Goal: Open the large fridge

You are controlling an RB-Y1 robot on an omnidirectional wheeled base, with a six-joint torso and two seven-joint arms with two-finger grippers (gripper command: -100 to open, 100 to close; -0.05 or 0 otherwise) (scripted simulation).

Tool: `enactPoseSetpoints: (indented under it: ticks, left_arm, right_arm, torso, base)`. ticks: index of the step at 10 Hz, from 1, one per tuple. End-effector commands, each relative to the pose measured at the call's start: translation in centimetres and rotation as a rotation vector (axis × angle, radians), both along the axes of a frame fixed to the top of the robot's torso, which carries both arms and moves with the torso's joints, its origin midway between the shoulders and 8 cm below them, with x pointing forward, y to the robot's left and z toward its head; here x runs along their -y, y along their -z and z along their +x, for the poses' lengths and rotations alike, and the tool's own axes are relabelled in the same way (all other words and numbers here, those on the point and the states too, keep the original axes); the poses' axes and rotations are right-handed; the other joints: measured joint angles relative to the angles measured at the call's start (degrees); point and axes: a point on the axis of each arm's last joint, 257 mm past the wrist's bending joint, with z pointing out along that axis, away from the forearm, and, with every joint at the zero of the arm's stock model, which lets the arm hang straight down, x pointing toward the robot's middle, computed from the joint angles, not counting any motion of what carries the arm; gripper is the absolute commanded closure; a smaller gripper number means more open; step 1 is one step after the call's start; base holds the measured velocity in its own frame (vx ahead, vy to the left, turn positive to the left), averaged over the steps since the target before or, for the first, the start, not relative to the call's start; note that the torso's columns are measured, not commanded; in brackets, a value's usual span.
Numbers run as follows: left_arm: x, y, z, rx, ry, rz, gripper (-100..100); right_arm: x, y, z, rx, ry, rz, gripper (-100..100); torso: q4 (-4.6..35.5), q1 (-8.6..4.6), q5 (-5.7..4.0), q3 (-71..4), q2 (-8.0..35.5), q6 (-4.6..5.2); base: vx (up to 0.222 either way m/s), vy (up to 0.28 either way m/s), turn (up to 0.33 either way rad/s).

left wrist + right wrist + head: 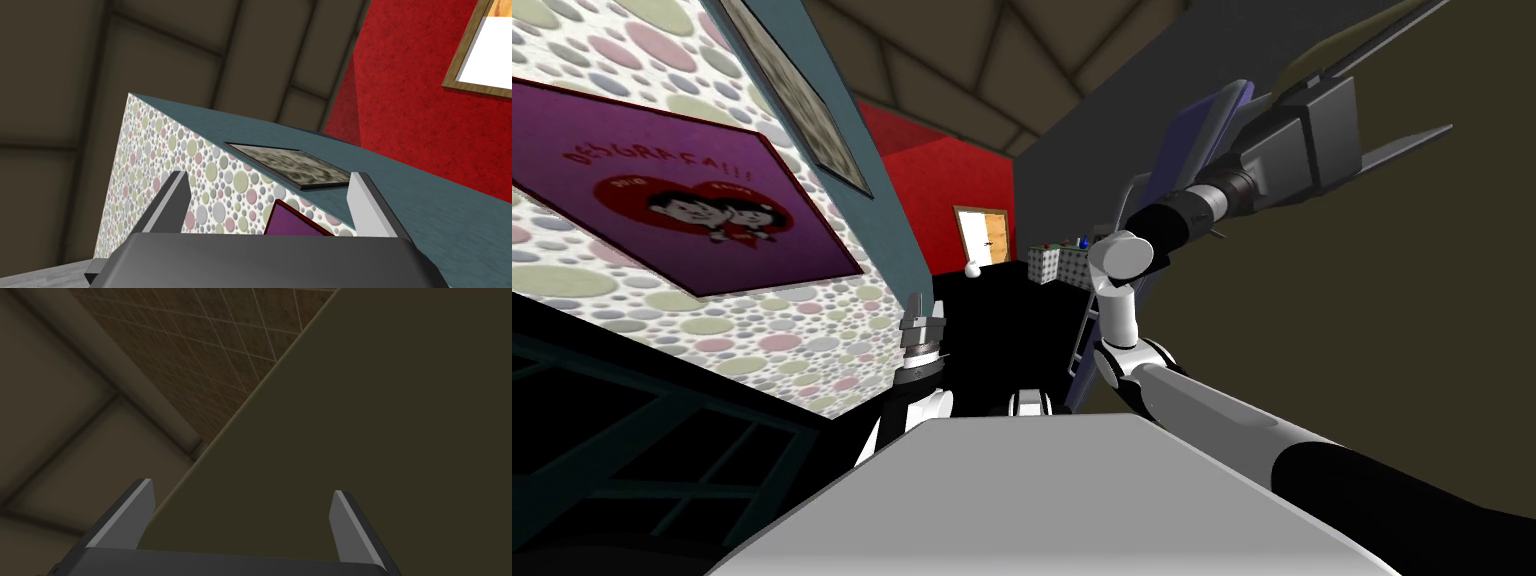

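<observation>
Olive flat surface, L gripper, R gripper, 2 total, both spread

Two framed pictures: one purple poster bearing two cartoon faces in one red heart, and one grey mottled picture. One pale doorway stands in the red wall. One white patterned box sits beyond the black area. Two grippers, the left gripper and the right gripper, carry two jaws each.
</observation>
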Motion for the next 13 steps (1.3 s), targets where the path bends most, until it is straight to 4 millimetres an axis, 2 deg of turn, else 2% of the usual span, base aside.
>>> enactPoseSetpoints:
  ticks: [1,13]
  left_arm:
    - [0.0,0.0,0.0,0.0,0.0,0.0,0]
    - [0.0,0.0,0.0,0.0,0.0,0.0,0]
  right_arm:
    - [0.3,0.0,1.1,0.005,-0.071,0.039,-100]
    - [-0.1,-0.1,3.4,0.038,-0.281,0.165,-100]
  torso:
    - [0.0,-0.05,0.05,-0.1,-0.1,-0.02]
    - [-0.5,-0.33,0.13,-1.4,-1.4,-0.48]
  base:
    - [0.008,-0.012,0.074]
    - [-0.004,-0.015,0.052]
